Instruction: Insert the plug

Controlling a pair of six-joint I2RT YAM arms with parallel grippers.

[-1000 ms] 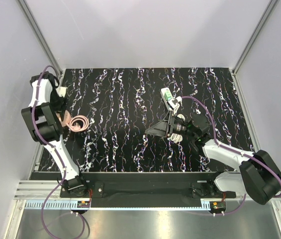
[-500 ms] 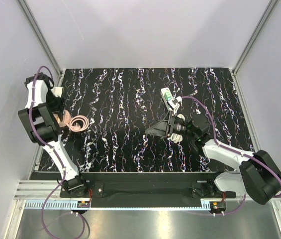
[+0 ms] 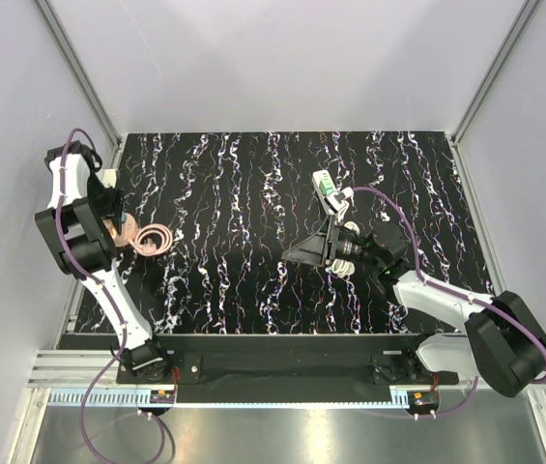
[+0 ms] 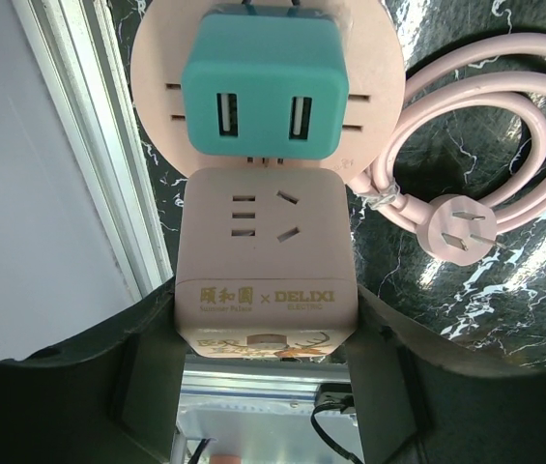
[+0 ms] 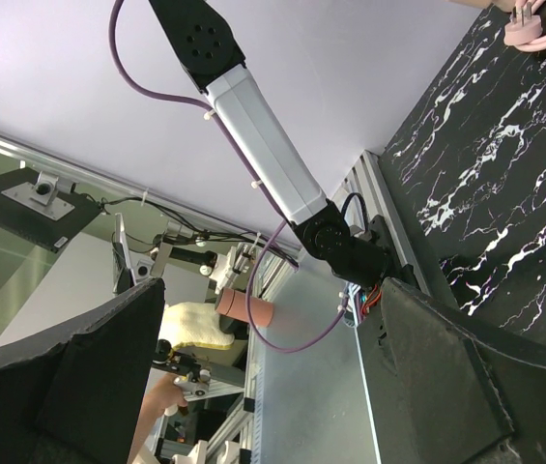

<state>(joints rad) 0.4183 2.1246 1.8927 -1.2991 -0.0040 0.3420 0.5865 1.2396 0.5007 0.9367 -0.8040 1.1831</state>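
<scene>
One plug (image 3: pixel 323 183) lying diagonal, far-left to near-right

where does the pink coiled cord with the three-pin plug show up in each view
top external: pink coiled cord near the left edge of the black marbled mat.
left wrist: right half, looped beside the pink socket block that the left pincer grips.
right wrist: top right corner, only its plug end.
shared landmark: the black marbled mat under it in all three.
</scene>
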